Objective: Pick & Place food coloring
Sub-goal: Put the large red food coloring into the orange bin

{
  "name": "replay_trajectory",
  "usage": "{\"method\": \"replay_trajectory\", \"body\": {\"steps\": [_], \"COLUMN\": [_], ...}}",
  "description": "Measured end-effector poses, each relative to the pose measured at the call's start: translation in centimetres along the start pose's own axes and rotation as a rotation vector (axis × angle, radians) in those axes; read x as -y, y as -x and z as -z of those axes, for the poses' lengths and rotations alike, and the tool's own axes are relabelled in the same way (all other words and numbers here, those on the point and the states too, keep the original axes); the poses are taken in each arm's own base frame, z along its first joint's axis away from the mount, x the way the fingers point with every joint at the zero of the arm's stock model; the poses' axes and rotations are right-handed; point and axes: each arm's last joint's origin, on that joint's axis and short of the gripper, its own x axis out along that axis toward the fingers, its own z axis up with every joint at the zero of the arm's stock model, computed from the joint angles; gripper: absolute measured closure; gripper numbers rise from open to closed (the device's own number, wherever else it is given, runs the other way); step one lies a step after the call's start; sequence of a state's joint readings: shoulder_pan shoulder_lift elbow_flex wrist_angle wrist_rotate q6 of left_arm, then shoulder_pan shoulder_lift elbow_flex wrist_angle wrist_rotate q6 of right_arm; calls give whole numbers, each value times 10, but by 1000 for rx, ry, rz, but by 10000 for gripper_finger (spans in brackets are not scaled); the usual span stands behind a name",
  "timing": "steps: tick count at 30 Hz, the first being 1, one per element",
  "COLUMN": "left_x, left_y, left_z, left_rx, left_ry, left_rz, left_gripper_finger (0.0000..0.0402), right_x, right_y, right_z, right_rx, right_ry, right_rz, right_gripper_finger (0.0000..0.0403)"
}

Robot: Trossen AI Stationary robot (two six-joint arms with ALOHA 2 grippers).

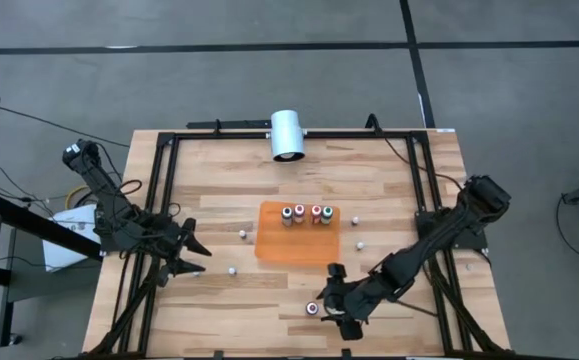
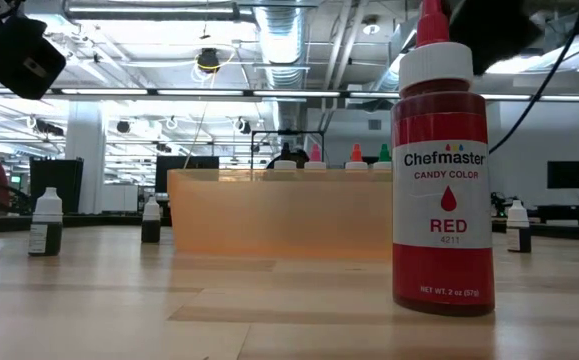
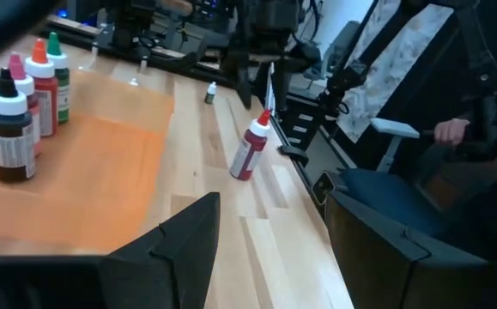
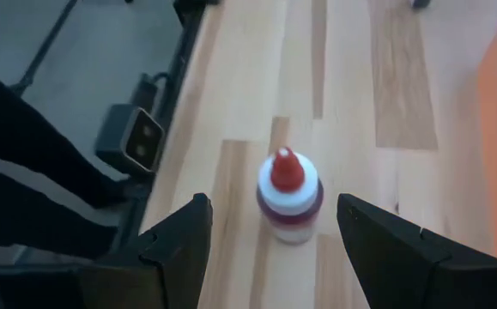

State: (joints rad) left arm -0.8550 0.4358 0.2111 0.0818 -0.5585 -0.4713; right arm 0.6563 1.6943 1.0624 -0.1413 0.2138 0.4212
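Red-filled food coloring bottle (image 2: pixel 442 160), white shoulder, red tip.

Looks like a robotics lab in an open industrial hall: exposed ducts (image 2: pixel 287 40) and strip lights (image 2: pixel 169 92) overhead, monitors (image 2: pixel 567 175) along the back, grey concrete floor (image 1: pixel 219 90), black metal frame (image 1: pixel 159 180) bolted round a wooden desk (image 1: pixel 219 300).
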Motion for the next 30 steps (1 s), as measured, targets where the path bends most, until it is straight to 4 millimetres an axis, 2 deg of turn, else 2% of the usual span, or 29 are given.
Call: {"method": "replay_trajectory", "body": {"steps": [5,21,30], "left_x": [0,0,1], "left_y": [0,0,0], "left_z": [0,-1,0], "left_rx": [6,7,-4], "left_ry": [3,-1,-4], "left_rz": [-4,0,20], "left_gripper_finger": [198,198,198], "right_x": [6,13,8], "right_y": [-11,-12,-51], "right_z": [4,4,26], "right_rx": [-34,-53,-117], "right_ry": [-39,-52,-108], "right_rz": [24,45,-16], "right_gripper_finger": [163,163,163]}}
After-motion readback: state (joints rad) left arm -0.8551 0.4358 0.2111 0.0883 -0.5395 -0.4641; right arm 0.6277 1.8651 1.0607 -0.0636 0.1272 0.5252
